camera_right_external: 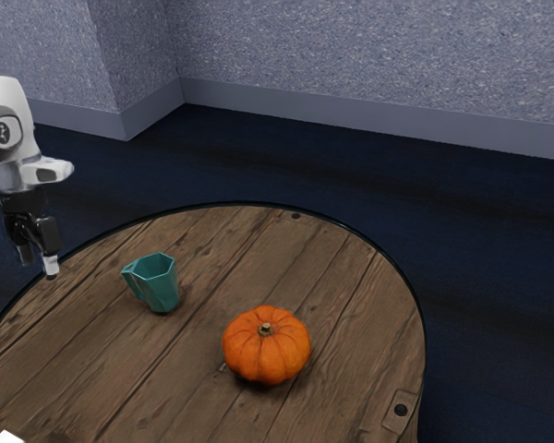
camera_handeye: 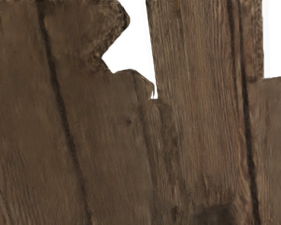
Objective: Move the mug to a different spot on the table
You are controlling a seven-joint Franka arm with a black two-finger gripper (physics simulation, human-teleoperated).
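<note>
A teal mug (camera_right_external: 153, 281) stands upright on the round wooden table (camera_right_external: 323, 277), left of its middle, with its handle toward the exterior view's left. My gripper (camera_right_external: 38, 259) hangs above the table's left edge, well to the left of the mug and apart from it. Its fingers are open and hold nothing. The wrist view looks down on bare wooden planks (camera_handeye: 84, 140) with dark seams.
An orange pumpkin (camera_right_external: 266, 344) sits on the table to the right of the mug and nearer the front. The table's dark rim (camera_right_external: 402, 277) curves round on the right, with dark blue floor (camera_right_external: 462, 212) beyond it. White gaps (camera_handeye: 133, 42) break the planks under my hand.
</note>
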